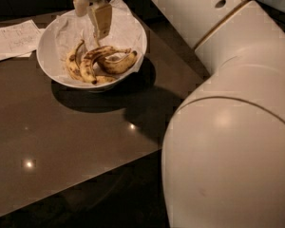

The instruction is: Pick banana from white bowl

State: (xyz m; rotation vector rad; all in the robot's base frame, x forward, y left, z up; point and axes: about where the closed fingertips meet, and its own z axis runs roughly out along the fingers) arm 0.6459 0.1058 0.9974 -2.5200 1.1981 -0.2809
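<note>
The white bowl [52,37], lined with crinkled paper, stands at the back left of the dark table. Several overripe bananas lie in it. The banana [91,61], long and streaked brown-black, curves through the middle with its thin stem pointing right. A plumper one [119,64] lies to its right and another [73,63] to its left. My gripper [91,17] hangs over the back of the bowl, just above the bananas. It is open and empty, and one tan finger [100,19] points down at the banana.
A paper sheet with writing [12,39] lies left of the bowl. My large white arm [228,127] fills the right side of the view. The dark glossy table [76,141] ends at a front edge running diagonally across the bottom.
</note>
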